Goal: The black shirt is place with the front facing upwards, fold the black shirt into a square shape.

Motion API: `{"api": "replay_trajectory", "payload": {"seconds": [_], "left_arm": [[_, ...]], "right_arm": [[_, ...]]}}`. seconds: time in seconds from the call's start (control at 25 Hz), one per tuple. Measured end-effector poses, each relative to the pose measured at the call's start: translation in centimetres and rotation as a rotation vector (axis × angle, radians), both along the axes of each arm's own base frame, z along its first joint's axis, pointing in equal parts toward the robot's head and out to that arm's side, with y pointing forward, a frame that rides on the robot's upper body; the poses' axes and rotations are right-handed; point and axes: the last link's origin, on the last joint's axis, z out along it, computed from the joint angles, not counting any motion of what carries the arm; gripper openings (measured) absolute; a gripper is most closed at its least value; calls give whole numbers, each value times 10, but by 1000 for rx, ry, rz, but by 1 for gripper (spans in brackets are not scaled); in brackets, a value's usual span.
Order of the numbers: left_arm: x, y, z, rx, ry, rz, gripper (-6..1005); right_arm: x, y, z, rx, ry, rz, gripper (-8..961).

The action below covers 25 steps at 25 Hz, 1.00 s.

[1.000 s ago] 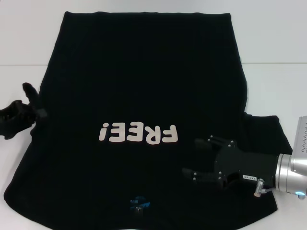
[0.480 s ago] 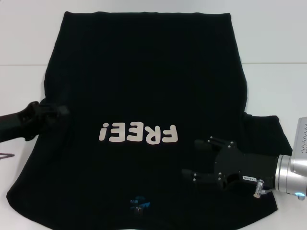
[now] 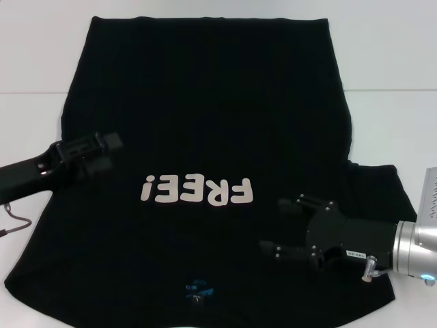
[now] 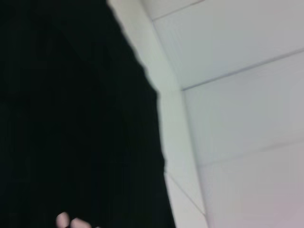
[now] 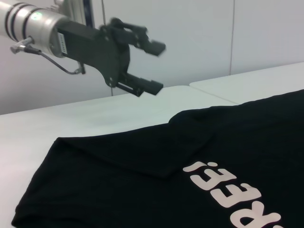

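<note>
The black shirt (image 3: pixel 205 102) lies spread flat on the white table (image 3: pixel 389 61), front up. Its pale "FREE!" lettering (image 3: pixel 198 190) faces me upside down and a small blue neck label (image 3: pixel 198 290) sits near the front edge. My left gripper (image 3: pixel 109 152) is open and empty, above the shirt's left side; the right wrist view shows it (image 5: pixel 156 66) held clear of the cloth. My right gripper (image 3: pixel 273 225) is open and empty, low over the shirt just right of the lettering. The right sleeve (image 3: pixel 382 188) lies spread out. The left wrist view shows the shirt's edge (image 4: pixel 71 118).
The table has a seam line (image 3: pixel 389 91) running across it behind the shirt's middle. A thin reddish cable (image 3: pixel 15 224) hangs by my left arm at the left edge. A white wall (image 5: pixel 190 33) stands behind the table in the right wrist view.
My left gripper has moved right, from beside the shirt's left edge to above its left side. The right gripper and the shirt have not visibly moved.
</note>
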Motion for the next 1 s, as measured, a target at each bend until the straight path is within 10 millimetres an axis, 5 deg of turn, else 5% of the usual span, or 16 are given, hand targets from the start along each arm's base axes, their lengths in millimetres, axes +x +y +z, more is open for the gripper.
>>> {"api": "replay_trajectory", "payload": {"seconds": [0.2,0.52,0.72,1.0], "left_arm": [[7,-23,0,158,126,-349,728],[-16,-53,-26,215,502,-622,919],[-31,-68,-26,293,710,-700,947],[-30,-73,-25,306,719,-720,945]], "right_arm": [[2,0,2,12,16,-18,916],[2,10,19,-7,85,-177,915],[3,20,49,-46,114,-349,915],[0,42,107,-82,-57,-659,914]]}}
